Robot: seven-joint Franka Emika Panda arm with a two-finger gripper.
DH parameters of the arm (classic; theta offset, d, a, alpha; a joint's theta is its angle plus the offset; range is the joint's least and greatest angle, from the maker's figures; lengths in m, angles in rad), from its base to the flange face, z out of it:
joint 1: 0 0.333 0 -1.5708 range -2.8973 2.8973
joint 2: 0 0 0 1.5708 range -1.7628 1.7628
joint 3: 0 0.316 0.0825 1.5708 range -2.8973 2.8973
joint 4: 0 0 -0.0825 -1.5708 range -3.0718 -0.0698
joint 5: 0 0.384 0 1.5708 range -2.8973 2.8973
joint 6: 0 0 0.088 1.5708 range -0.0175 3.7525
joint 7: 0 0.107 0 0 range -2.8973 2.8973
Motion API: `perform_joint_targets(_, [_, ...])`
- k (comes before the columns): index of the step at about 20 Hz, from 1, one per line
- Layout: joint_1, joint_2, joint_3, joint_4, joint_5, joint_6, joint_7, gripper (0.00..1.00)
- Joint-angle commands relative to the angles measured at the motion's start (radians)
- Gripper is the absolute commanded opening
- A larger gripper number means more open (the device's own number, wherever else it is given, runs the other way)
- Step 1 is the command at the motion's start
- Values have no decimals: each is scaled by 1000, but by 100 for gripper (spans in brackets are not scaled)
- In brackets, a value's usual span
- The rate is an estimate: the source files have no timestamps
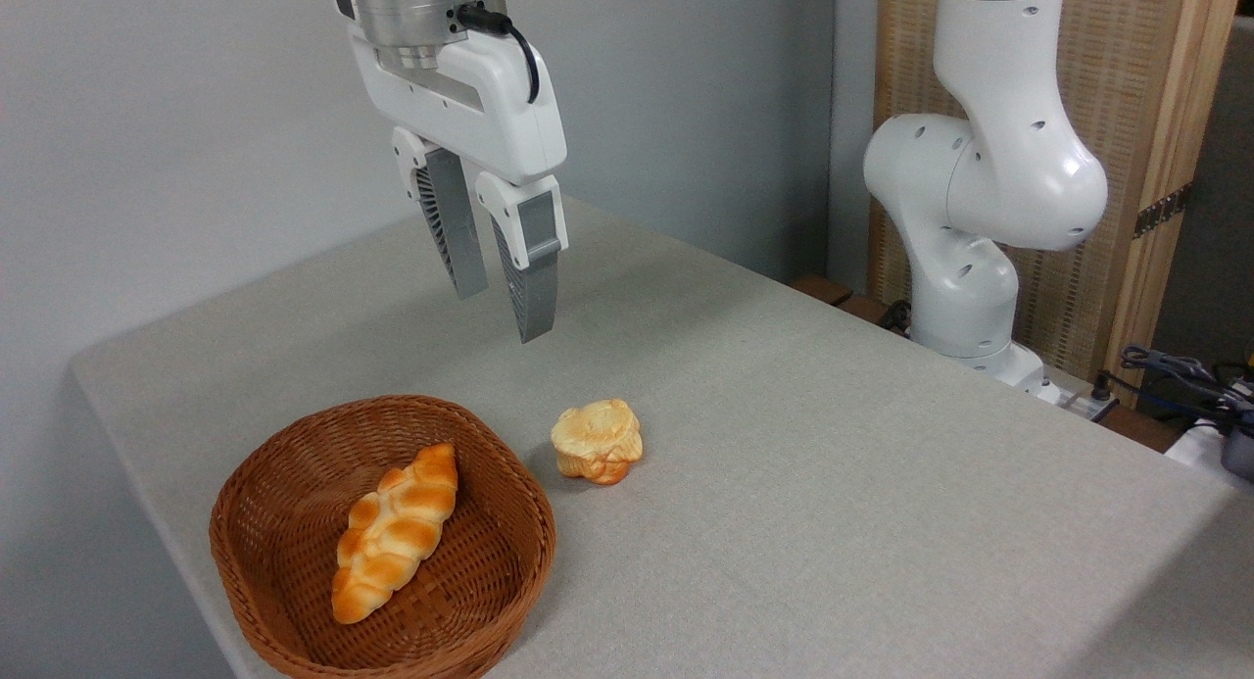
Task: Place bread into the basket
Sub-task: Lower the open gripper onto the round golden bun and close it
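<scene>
- Plainly, the bread (597, 441) was a small muffin-shaped bun, sitting upright on the grey table (833, 483).
- Its top was pale golden and lobed, with soft bumps around the edge and a slightly darker toasted patch in the middle.
- Its base was orange-brown, narrower than the top, and showed faint vertical ridges like a muffin case.
- It stood just beside the right rim of the basket (294, 444), outside it, with a narrow strip of bare table between the two.
- The basket was a shallow, rounded, brown woven wicker one, much wider than the bun, and sat near the front left part of the table.
- A long braided golden loaf (395, 530) lay inside the basket, slanting from lower left to upper right across its floor.
- The gripper (502, 309) hung in the air above the table, behind the basket and the bun, well clear of both.
- Its two grey ribbed fingers (530, 277) pointed downward with a wide gap between them, fully parted, and nothing was held between them.
- The white arm (980, 189) rose from its base at the far right edge of the table, in front of a wooden screen (1136, 101).
- Some dark cables (1176, 370) lay at the right, beyond the table edge.
</scene>
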Motion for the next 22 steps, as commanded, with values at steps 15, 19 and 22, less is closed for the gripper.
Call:
perform_joint_targets(15, [-8,-124,-4,-208,-8,115,0,100])
perform_joint_targets(19, [-33,-161,-21,-339,-7,178,-1,100])
perform_joint_targets(22, [-39,-158,-33,-415,4,249,0,100])
